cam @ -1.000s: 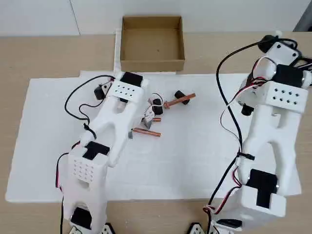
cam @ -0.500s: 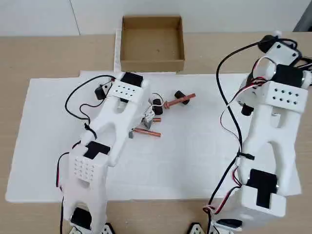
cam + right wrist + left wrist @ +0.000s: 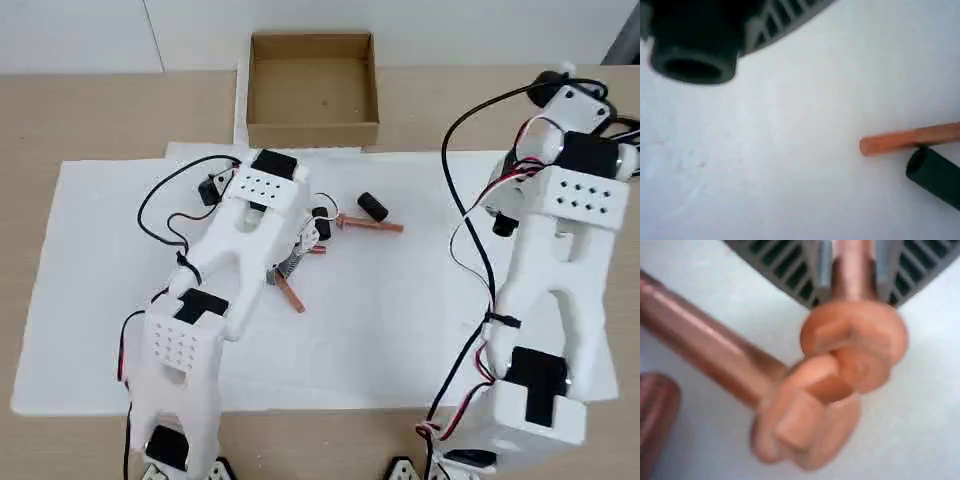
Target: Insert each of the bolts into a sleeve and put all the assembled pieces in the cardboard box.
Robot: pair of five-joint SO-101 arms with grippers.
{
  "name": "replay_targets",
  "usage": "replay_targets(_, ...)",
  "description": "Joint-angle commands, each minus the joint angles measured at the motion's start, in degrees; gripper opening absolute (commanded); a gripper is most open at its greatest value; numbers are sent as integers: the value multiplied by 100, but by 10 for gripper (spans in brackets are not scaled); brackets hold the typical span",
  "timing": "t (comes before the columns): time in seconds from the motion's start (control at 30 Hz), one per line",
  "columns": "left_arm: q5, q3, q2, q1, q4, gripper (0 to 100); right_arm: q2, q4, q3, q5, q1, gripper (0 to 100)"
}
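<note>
Bolt (image 3: 854, 340) is clamped by its shank in the left gripper (image 3: 852, 265), jaws tight against it, head pointing down toward the white sheet (image 3: 400, 330), left of centre. Its head touches the hex head of a second bolt (image 3: 740, 375), which lies flat. The right gripper (image 3: 700, 30) is closed on a black sleeve (image 3: 692, 62), held above the sheet at the right (bore facing the wrist camera). A third bolt (image 3: 372, 226) lies mid-sheet, with a loose sleeve (image 3: 372, 206) just beside it on the far side. The cardboard box (image 3: 312, 133) sits at far centre.
</note>
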Motion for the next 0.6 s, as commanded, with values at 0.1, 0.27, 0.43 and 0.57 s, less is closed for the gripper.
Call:
replay_targets(0.1,-141,48,-484,141,141,32,-347,-57,-273,-62,-48,4)
replay_targets(0.27,-651,48,-1354,457,141,32,-347,-66,-273,-53,-48,4)
replay_targets(0.43,-1521,48,-1873,536,141,32,-347,-40,-273,-35,-154,4)
replay_targets(0.57,-2435,31,-2295,448,141,9,-356,-40,-273,-35,-418,4)
